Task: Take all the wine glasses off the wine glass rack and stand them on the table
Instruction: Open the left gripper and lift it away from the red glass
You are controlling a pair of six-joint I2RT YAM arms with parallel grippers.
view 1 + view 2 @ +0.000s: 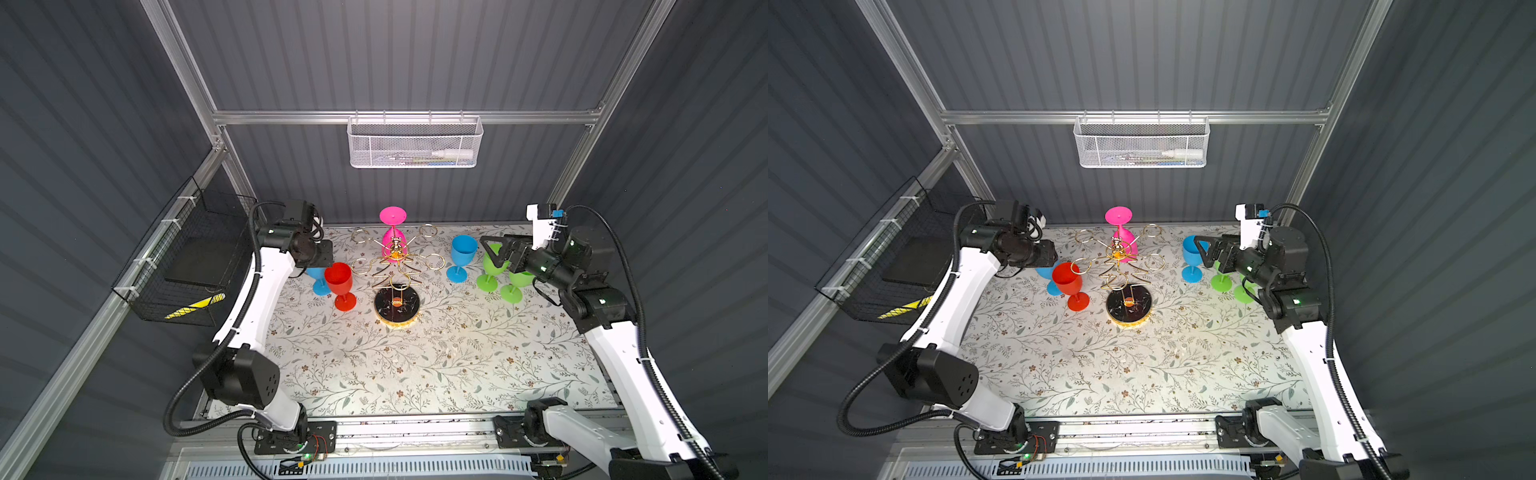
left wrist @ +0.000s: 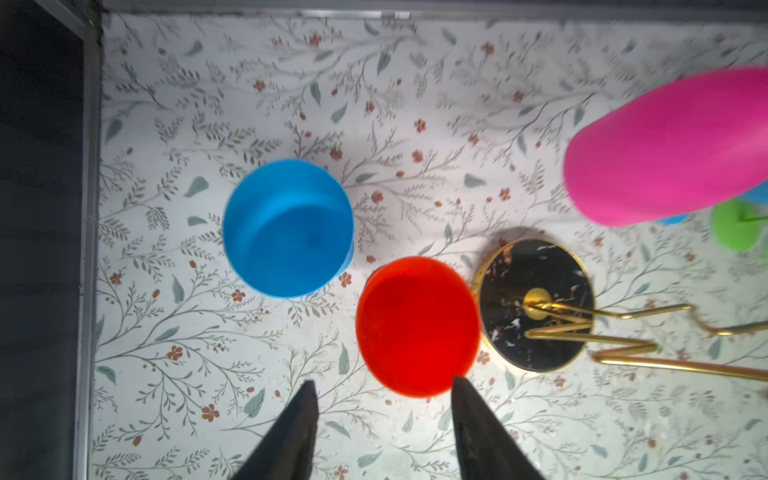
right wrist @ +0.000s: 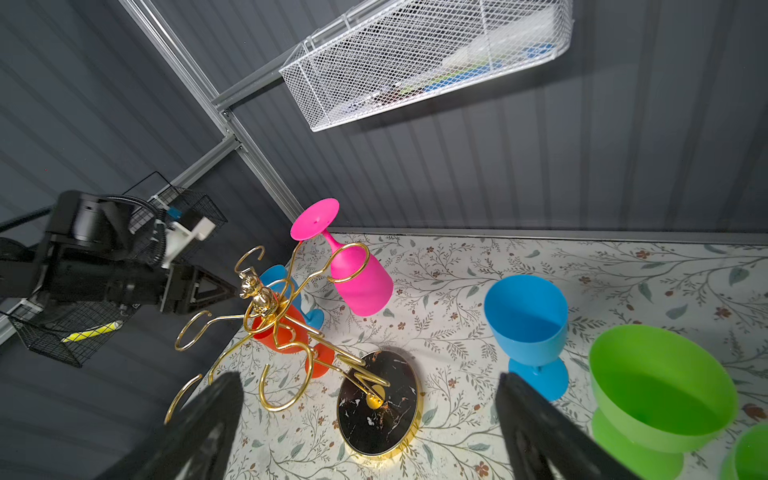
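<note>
The gold wire wine glass rack [image 1: 397,266] stands mid-table on its round black marbled base [image 1: 397,308]. A pink wine glass [image 1: 392,232] [image 1: 1121,235] [image 3: 361,282] hangs upside down in a ring at the rack's back. A red glass [image 1: 338,280] [image 2: 415,324] stands upright on the table just left of the rack. My left gripper [image 2: 383,380] hovers above it, open, with nothing between its fingers. To the right of the rack my right gripper [image 3: 369,375] [image 1: 494,253] is held wide open and empty, pointing toward the rack.
A blue glass [image 2: 289,228] stands behind the red one. Another blue glass [image 1: 462,253] and two green glasses [image 1: 487,279] stand under the right arm. A white mesh basket [image 1: 415,141] hangs on the back rail. A black wire basket [image 1: 187,257] is on the left wall.
</note>
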